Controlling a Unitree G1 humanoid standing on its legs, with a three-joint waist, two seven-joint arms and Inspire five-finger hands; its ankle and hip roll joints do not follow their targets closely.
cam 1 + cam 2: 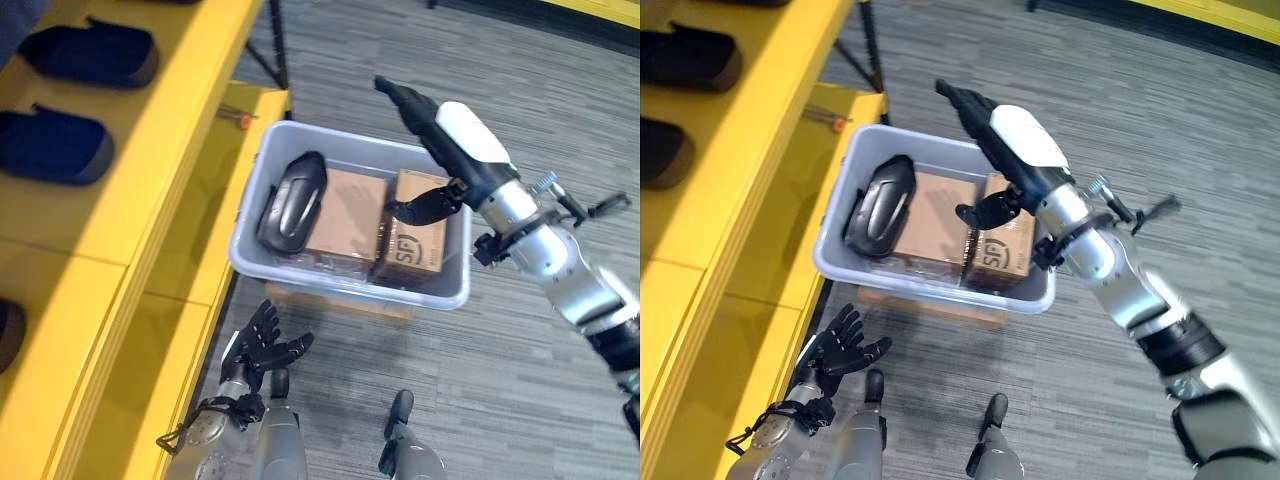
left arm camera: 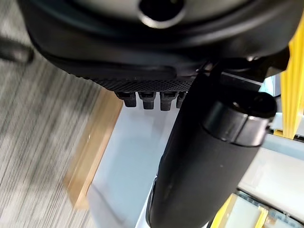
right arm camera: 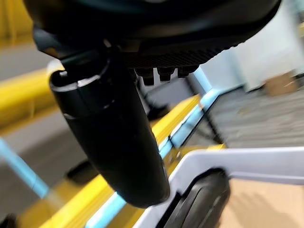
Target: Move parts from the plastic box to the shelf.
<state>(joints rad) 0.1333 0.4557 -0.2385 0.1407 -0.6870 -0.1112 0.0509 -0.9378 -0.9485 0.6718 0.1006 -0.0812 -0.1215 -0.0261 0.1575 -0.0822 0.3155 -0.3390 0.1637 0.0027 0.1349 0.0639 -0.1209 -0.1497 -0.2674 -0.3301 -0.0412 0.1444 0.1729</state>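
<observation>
A grey plastic box (image 1: 340, 285) stands on the floor beside the yellow shelf (image 1: 150, 130). In it lies a black rounded part (image 1: 292, 200), next to two cardboard cartons (image 1: 345, 215). My right hand (image 1: 455, 140) hovers over the box's right side, fingers straight and pointing away, thumb (image 3: 109, 128) hanging down above the right carton (image 1: 415, 235); it holds nothing. In the right wrist view the black part (image 3: 199, 199) and the box rim (image 3: 247, 164) lie past the thumb. My left hand (image 1: 258, 345) is low, in front of the box, fingers spread and empty.
Dark blue parts (image 1: 90, 55) (image 1: 50, 145) lie on the shelf's upper level. The box rests on a flat brown base (image 1: 340, 303). A lower yellow shelf level (image 1: 210, 200) runs along the box's left side. Grey carpet (image 1: 520, 380) spreads to the right.
</observation>
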